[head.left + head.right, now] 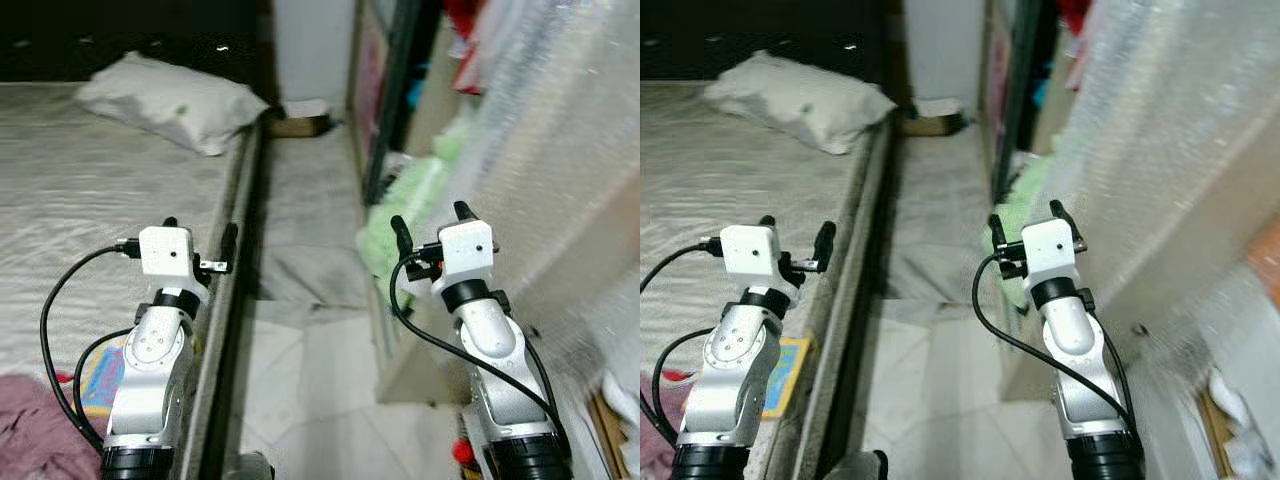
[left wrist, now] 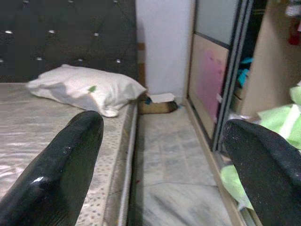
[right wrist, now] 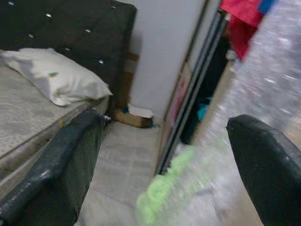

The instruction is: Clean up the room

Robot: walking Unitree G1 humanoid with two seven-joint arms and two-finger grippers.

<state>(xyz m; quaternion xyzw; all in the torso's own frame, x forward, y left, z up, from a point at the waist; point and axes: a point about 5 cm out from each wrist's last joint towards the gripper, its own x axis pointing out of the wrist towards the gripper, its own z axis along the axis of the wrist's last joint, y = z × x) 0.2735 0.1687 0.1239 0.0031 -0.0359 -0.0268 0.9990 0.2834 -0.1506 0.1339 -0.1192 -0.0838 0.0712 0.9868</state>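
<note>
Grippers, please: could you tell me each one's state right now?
Left gripper: open, holding nothing.
Right gripper: open, holding nothing.
</note>
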